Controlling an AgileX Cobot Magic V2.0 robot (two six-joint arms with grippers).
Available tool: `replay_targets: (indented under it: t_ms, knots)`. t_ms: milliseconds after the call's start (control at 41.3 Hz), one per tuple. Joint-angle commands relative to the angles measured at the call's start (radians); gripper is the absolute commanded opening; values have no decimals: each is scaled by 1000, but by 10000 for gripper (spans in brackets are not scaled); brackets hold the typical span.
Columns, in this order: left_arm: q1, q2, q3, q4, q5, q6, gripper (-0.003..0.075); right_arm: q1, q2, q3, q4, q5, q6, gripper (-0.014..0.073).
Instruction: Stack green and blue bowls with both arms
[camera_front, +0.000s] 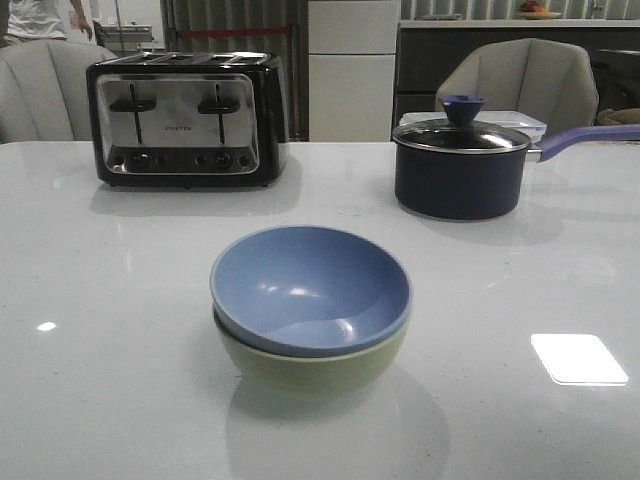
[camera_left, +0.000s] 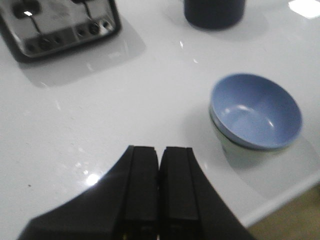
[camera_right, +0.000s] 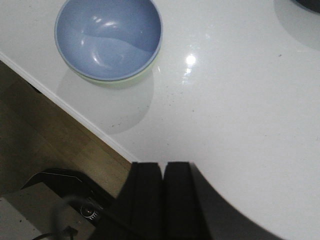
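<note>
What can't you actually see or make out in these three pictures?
- Green bowl: its inside, covered by the blue bowl in every view.
- Saucepan: contents hidden by its lid; handle cut off at the front view's edge.
- Toaster: label too small to read.
- Both arms: absent from the front view; only the shut left gripper and right gripper show.

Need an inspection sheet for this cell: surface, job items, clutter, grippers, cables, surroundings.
Surface: white table, glossy, with light glare patches; no spills seen.
Job's things: blue bowl nested inside the green bowl, upright, near the front edge.
Clutter: toaster at back left; dark saucepan with lid on at back right, handle pointing right.
Grippers: left gripper shut, empty, off to the side of the bowls; right gripper shut, empty, clear of the bowls.
Cables: one dark cable on equipment below the table edge.
Surroundings: two grey chairs behind the table; a person at the far back left.
</note>
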Motion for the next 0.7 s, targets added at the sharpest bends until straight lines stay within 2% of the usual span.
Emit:
replay_targets:
  t_ms: [0, 97, 218, 436, 678]
  knots:
    - [89, -109, 95, -7, -247, -6, 97, -7, -4, -28, -4, -54, -4, 56]
    - [190, -238, 231, -27, -413, -6, 97, -7, -4, -28, -4, -54, -4, 56]
    - [282, -367, 375, -54, -540, -6, 97, -7, -4, -28, -4, -54, -4, 56]
    - [387, -476, 511, -151, -592, -6, 97, -7, -4, -28, -4, -54, -4, 56]
    - [396, -489, 559, -153, -658, -6, 97, -7, -4, -28, -4, -54, -4, 56]
